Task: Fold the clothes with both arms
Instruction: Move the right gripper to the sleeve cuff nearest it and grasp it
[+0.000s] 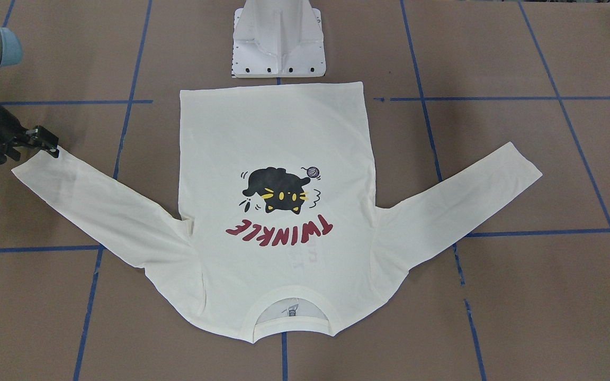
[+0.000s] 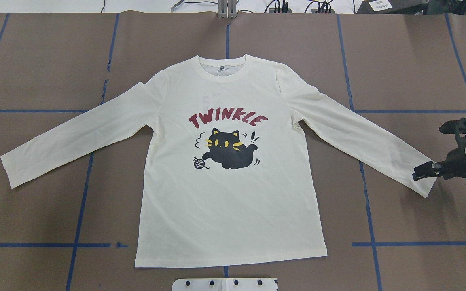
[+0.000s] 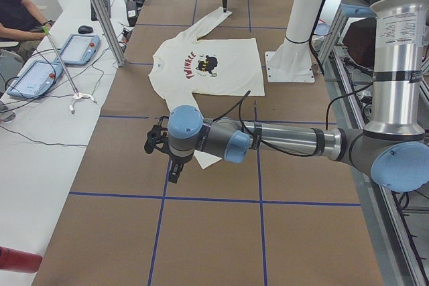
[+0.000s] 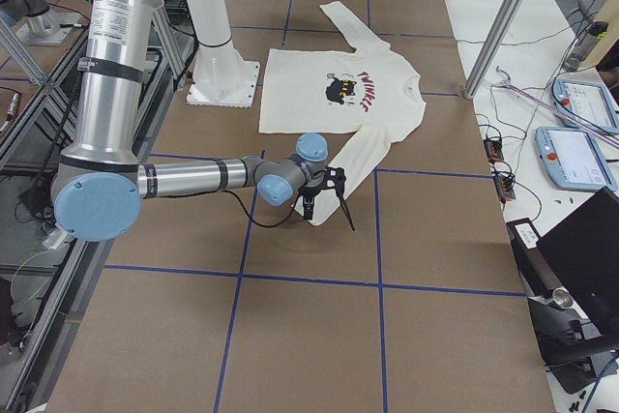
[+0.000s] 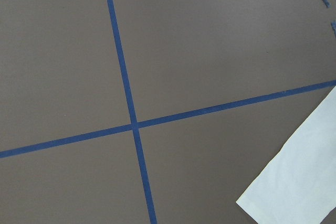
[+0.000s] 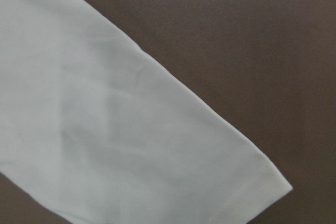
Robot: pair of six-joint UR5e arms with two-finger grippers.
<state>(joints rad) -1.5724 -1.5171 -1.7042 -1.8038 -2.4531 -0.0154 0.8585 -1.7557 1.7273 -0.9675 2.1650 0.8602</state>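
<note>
Cream long-sleeved shirt (image 2: 233, 202) is lying flat and print-up in the middle of the brown-papered worktop (image 2: 34, 222). Both sleeves are angling out and the hem is pointing toward the white pedestal base (image 2: 225, 285).

We're reckoning this is the very start of the fold, since nothing's doubled over yet. The right tool (image 2: 422, 173) is hanging right at the cuff of the right sleeve (image 2: 358, 133), with its jaws looking spread and nothing pinched between them. The left tool (image 3: 172, 173) is only showing in the side view, near the left sleeve (image 2: 75, 141), and it's released.

We're guessing the next move is dropping onto that cuff, nipping the fabric and carrying the sleeve in over the body. The cloth is thin and lying flat, so the fingers are probably needing to get right down at the cuff's edge.

For room, we're seeing bare paper past both cuffs and along the sleeves. Only the pedestal base is sitting just beside the hem.
</note>
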